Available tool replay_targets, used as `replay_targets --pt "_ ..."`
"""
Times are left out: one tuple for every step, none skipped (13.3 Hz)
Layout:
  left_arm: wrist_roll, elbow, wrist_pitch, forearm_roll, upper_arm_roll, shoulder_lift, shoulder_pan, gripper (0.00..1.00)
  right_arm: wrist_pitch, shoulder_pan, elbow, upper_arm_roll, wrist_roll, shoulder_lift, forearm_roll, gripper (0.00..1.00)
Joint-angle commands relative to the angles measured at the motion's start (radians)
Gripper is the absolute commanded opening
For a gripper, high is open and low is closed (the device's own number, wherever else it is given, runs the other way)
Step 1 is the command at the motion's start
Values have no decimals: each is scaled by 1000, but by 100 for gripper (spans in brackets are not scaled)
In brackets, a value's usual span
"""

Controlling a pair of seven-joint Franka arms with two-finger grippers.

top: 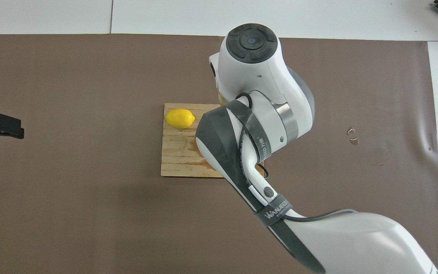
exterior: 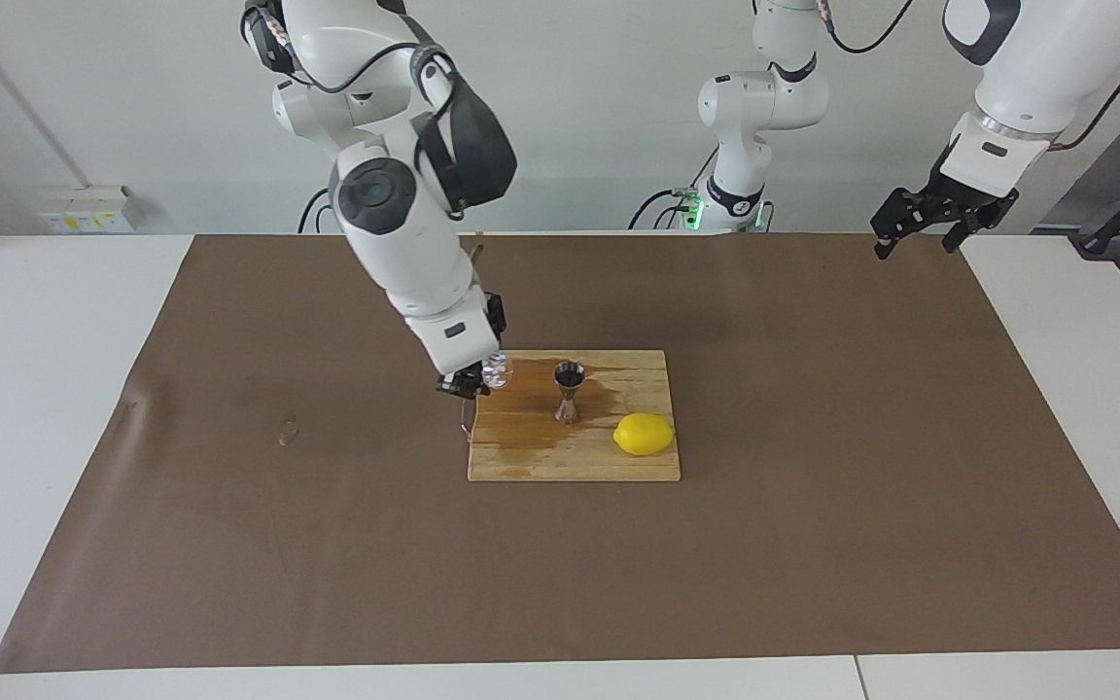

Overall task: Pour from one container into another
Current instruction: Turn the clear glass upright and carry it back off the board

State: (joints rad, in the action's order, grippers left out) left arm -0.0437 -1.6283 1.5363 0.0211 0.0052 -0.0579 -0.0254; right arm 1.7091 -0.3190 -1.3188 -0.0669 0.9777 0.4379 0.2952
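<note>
glass cup (exterior: 498, 369) is hanging tilted in the right end effector (exterior: 468, 382), clenched around it, over the board's (exterior: 575, 457) edge, just beside the upright jigger (exterior: 569, 392) toward the right arm's end; left end effector (exterior: 925, 226) is waiting, splayed.

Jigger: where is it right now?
The jigger stands upright on the cutting board, between the lemon and the right gripper holding the glass cup.
</note>
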Motion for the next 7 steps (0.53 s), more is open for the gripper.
replay_targets --pt "-7 -25 -2 5 10 -23 -11 100 49 125 -167 13 201 -79 83 14" --pt "-7 -25 -2 5 10 -23 -11 100 50 168 -193 12 281 -82 122 14" --pt "-7 -25 -2 5 10 -23 -11 100 56 217 -221 12 355 -85 143 14" --pt "-7 -25 -2 5 10 -23 -11 100 75 256 -247 12 421 -87 154 14" --pt "-7 -25 -2 5 10 -23 -11 100 84 291 -278 12 490 -94 186 14" --pt "-7 -25 -2 5 10 -23 -11 100 93 328 -314 12 562 -99 214 15" --pt "-7 -25 -2 5 10 -23 -11 100 109 369 -357 12 643 -106 243 15"
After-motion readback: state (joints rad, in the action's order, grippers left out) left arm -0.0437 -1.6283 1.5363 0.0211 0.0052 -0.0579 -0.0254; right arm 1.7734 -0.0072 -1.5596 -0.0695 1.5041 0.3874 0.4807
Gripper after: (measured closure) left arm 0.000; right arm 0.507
